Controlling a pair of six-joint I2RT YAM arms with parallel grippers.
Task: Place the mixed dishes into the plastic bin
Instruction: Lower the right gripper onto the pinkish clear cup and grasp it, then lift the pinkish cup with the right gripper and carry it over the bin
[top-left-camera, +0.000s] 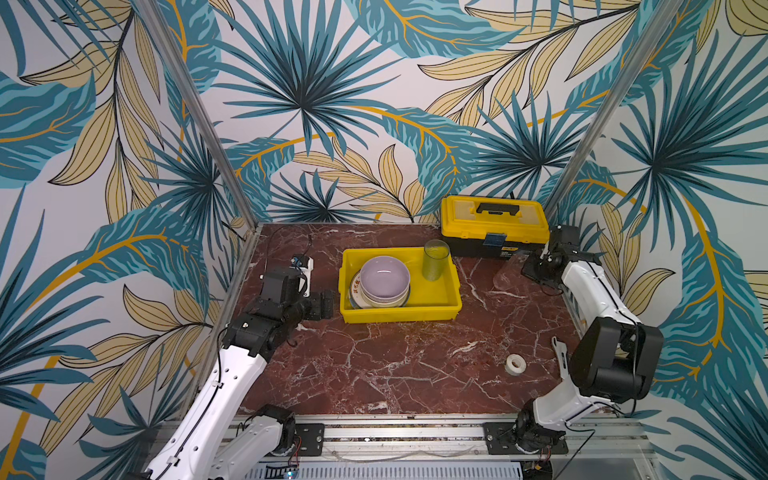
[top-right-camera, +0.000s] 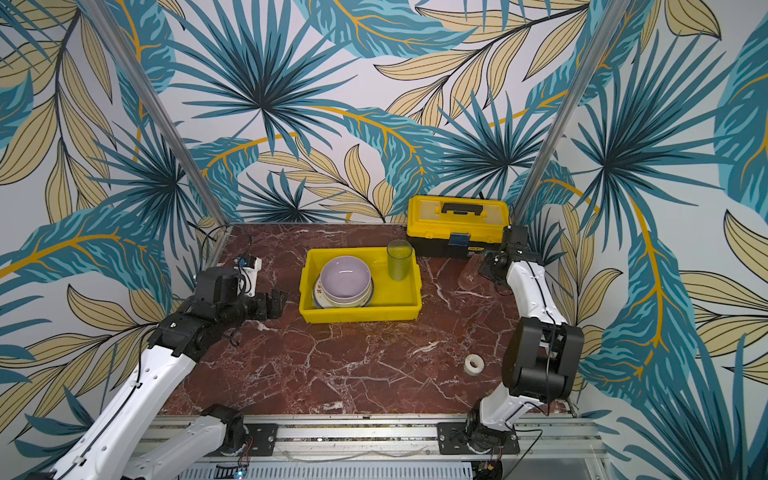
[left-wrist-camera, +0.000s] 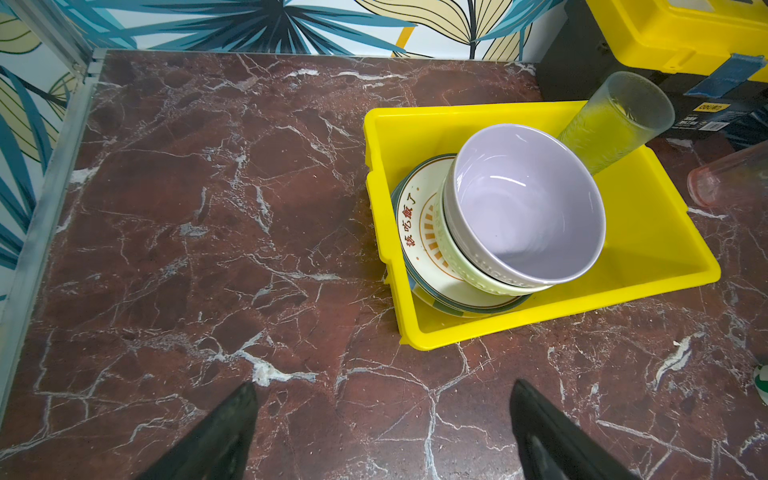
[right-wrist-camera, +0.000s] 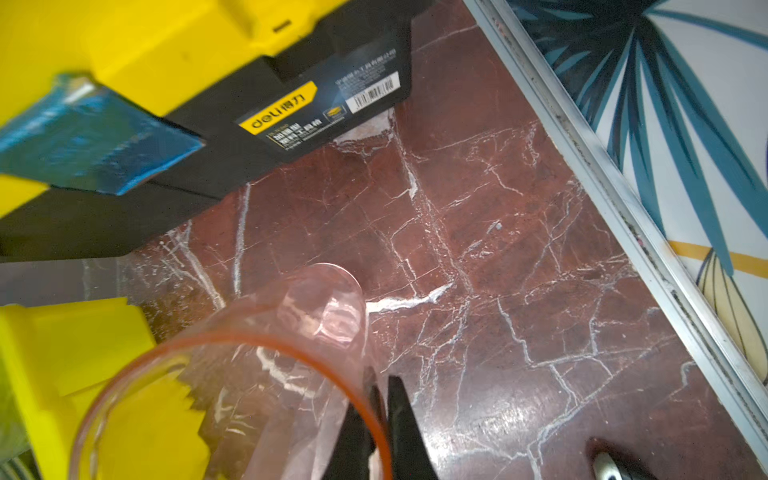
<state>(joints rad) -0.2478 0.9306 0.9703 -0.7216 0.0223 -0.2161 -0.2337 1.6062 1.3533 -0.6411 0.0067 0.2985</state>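
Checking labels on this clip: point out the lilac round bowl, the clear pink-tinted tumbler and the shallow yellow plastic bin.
lilac round bowl (left-wrist-camera: 528, 216): left wrist view, inner floor.
clear pink-tinted tumbler (right-wrist-camera: 257, 374): right wrist view, inner wall.
shallow yellow plastic bin (top-left-camera: 399, 314): a top view, front wall.

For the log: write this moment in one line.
left gripper: open | right gripper: shut on pink tumbler | bin: plates, bowls, other tumbler

Bowls: two, lilac bowl (left-wrist-camera: 523, 208) nested in pale green bowl (left-wrist-camera: 457, 266). Plates: at least two stacked, sunburst plate (left-wrist-camera: 415, 232) over striped plate (left-wrist-camera: 446, 308); any more hidden. Tumblers: two, green-tinted tumbler (top-left-camera: 436, 261), pinkish tumbler (top-left-camera: 506, 274). Yellow bin (top-left-camera: 399, 313): one. Toolbox (top-left-camera: 494, 220): one. Tape roll (top-left-camera: 515, 365): one. Robot arms: two, left arm (top-left-camera: 232, 374), right arm (top-left-camera: 590, 291).
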